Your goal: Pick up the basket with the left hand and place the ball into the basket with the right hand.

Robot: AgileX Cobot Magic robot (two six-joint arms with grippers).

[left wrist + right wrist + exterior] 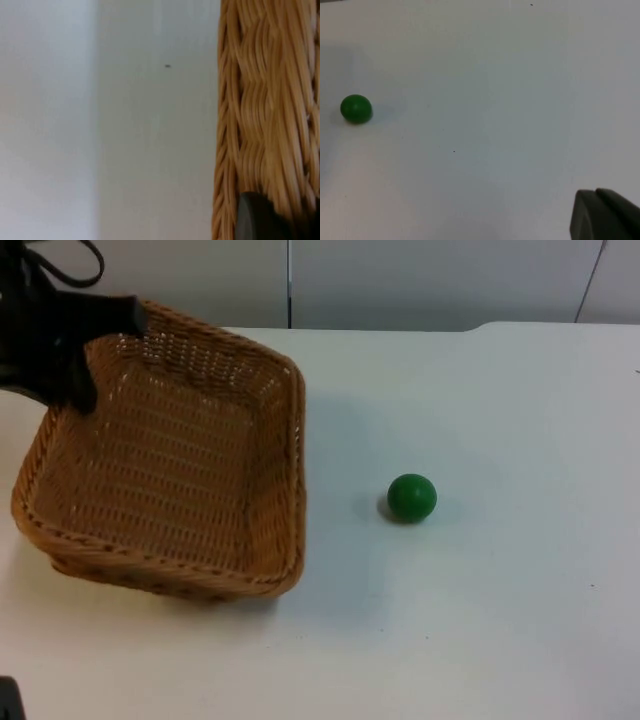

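A brown wicker basket [170,470] sits at the left of the table in the top view, empty and tilted, with its far corner raised. My left gripper [105,335] is shut on the rim at that far left corner. In the left wrist view the woven wall of the basket [270,100] runs right beside a black fingertip [255,220]. A small green ball [411,497] rests on the white table to the right of the basket, about a hand's width from its side. In the right wrist view the ball [356,108] lies far from my right gripper [605,215], which waits above bare table.
The white table [500,620] stretches open around the ball and toward the front and right. A grey partition wall [420,280] closes off the back edge.
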